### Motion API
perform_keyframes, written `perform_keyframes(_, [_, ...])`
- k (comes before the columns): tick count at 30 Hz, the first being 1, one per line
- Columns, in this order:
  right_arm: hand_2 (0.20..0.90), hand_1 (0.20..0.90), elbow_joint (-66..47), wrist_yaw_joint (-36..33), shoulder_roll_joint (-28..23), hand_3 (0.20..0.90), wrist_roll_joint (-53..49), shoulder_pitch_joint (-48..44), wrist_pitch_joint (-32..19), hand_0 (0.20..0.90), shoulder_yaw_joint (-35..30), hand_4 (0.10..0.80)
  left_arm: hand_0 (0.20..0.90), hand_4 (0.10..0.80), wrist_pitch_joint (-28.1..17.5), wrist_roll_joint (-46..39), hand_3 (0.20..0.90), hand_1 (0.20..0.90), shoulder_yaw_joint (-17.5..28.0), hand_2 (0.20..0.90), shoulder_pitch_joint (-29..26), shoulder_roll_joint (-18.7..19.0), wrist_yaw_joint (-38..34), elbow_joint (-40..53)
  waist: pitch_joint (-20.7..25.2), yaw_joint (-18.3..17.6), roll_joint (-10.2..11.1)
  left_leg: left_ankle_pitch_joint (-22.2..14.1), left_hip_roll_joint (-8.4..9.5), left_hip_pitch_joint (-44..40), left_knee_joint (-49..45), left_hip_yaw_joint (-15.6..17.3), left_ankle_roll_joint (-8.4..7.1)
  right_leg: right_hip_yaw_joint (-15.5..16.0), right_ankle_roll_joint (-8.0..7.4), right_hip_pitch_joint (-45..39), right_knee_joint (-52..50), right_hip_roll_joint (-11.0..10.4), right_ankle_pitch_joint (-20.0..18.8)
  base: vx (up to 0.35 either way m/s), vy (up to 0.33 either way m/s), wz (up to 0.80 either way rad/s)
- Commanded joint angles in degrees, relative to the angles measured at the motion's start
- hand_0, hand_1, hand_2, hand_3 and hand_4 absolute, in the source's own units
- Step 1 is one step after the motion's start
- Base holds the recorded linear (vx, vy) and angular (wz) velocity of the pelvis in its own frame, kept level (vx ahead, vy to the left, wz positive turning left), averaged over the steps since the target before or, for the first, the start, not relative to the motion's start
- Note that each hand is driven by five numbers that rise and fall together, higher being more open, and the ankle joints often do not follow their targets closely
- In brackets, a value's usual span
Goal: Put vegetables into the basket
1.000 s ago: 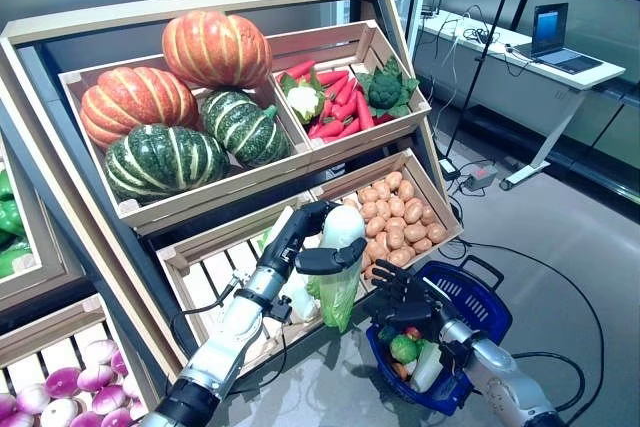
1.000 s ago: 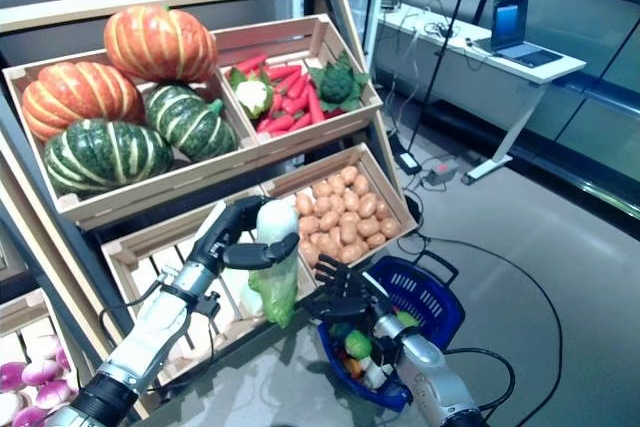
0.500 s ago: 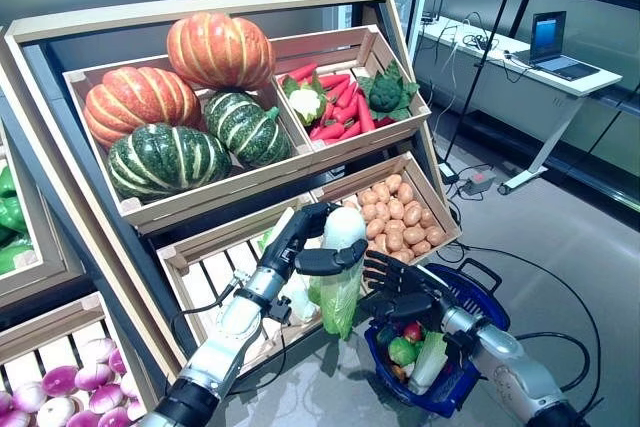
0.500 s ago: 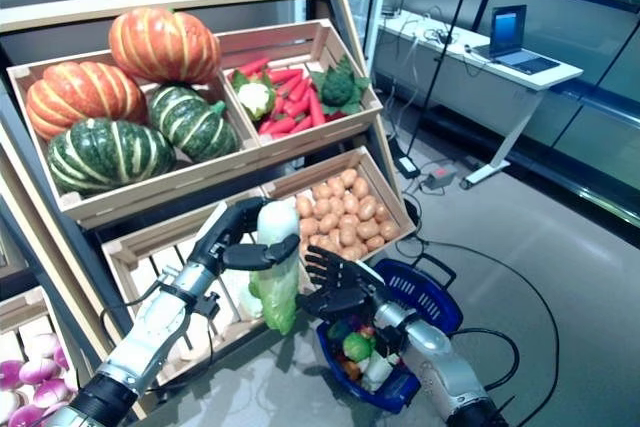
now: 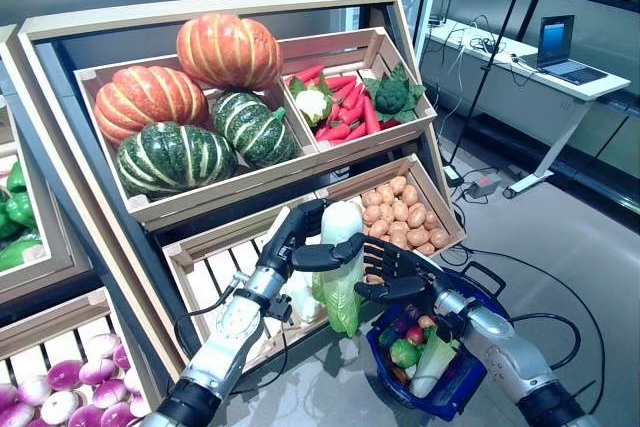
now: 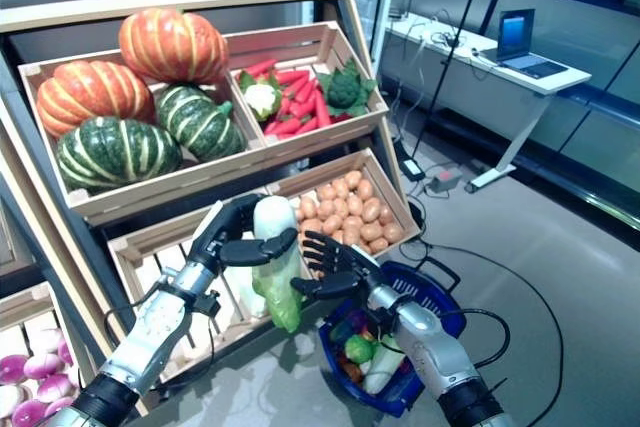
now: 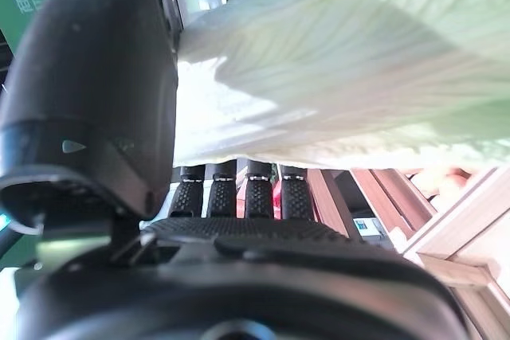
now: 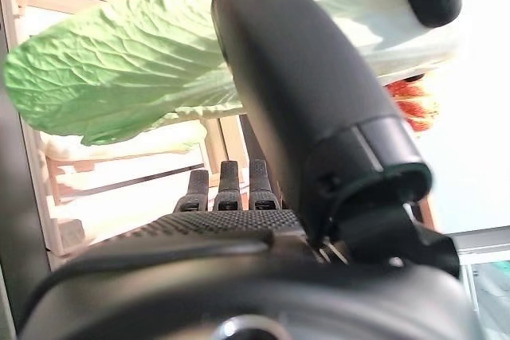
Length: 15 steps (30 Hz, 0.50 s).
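My left hand (image 5: 298,239) is shut on a napa cabbage (image 5: 342,282) with a white stem and green leaves, holding it upright in front of the stand's lower crate. In the left wrist view the cabbage (image 7: 343,69) lies against the thumb (image 7: 96,85). My right hand (image 5: 398,275) is open, its fingers spread right beside the cabbage, above the blue basket (image 5: 462,387) on the floor. In the right wrist view the leaf (image 8: 127,61) shows just past the thumb (image 8: 303,101). The basket holds a round green vegetable (image 5: 404,352), a small red one and a pale leafy one (image 5: 432,359).
The wooden stand (image 5: 60,147) with slanted crates rises at the left and behind the hands. A white desk (image 5: 540,67) with a laptop stands at the far right, with cables on the grey floor (image 5: 560,237) before it.
My right hand has risen from the basket's rim and moved left, up beside the cabbage. My left hand still holds the cabbage in the same place. The camera has shifted slightly.
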<state>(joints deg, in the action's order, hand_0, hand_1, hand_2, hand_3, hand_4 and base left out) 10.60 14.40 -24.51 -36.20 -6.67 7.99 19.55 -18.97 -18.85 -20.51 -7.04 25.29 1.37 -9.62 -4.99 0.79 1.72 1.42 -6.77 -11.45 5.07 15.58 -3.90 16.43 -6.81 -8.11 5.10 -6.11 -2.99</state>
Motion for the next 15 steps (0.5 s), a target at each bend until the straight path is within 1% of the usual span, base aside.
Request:
perform_keyframes(1, [0.9, 0.9, 2.0, -3.6, 4.6, 0.9, 1.3, -10.9, -2.1, 0.9, 2.8, 0.8, 0.3, 0.4, -8.7, -3.7, 0.3, 0.3, -3.2, 0.3, -7.7, -2.3, 0.1, 9.3, 1.6, 0.6, 1.2, -4.0, 3.46, 0.8, -0.1, -2.3, 2.71, 0.7, 1.57, -1.9, -0.1, 0.2, 1.2, 0.011, -0.015, 0.06])
perform_keyframes(4, [0.9, 0.9, 5.0, -4.5, 6.2, 0.9, 2.1, -12.7, -0.5, 0.9, 4.2, 0.8, 0.3, 0.4, -9.4, -2.9, 0.3, 0.3, -4.7, 0.3, -9.0, -2.5, -0.3, 9.9, 1.7, 1.0, 1.2, -4.1, 3.5, 0.9, -0.1, -2.7, 2.7, 1.0, 1.6, -2.0, -0.1, 0.2, 1.3, 0.004, -0.013, 0.11])
perform_keyframes(8, [0.9, 0.9, 8.2, -4.2, 8.1, 0.9, 1.0, -14.7, 2.2, 0.9, 5.9, 0.8, 0.3, 0.4, -8.7, -3.5, 0.3, 0.3, -6.5, 0.3, -10.1, -3.0, 0.1, 10.8, 1.8, 1.4, 1.2, -4.1, 3.51, 1.0, -0.1, -3.2, 2.68, 1.3, 1.77, -2.1, -0.1, 0.2, 1.5, -0.002, -0.01, 0.08])
perform_keyframes(12, [0.9, 0.9, 10.4, -3.8, 9.1, 0.9, 0.5, -15.3, 3.3, 0.9, 6.6, 0.8, 0.3, 0.4, -8.5, -3.9, 0.3, 0.3, -7.6, 0.3, -10.5, -3.4, 0.7, 10.9, 1.9, 1.7, 1.3, -4.1, 3.45, 1.0, -0.1, -3.3, 2.66, 1.5, 1.86, -2.2, -0.1, 0.2, 1.5, 0.0, -0.005, 0.07])
perform_keyframes(15, [0.9, 0.9, 12.7, -4.9, 9.6, 0.9, 1.6, -15.9, 3.9, 0.9, 7.2, 0.8, 0.3, 0.4, -8.7, -4.6, 0.3, 0.3, -8.6, 0.3, -10.8, -3.6, 1.1, 11.1, 2.0, 1.9, 1.3, -4.2, 3.44, 1.0, -0.1, -3.5, 2.64, 1.6, 1.91, -2.2, -0.1, 0.2, 1.6, 0.002, -0.009, 0.06])
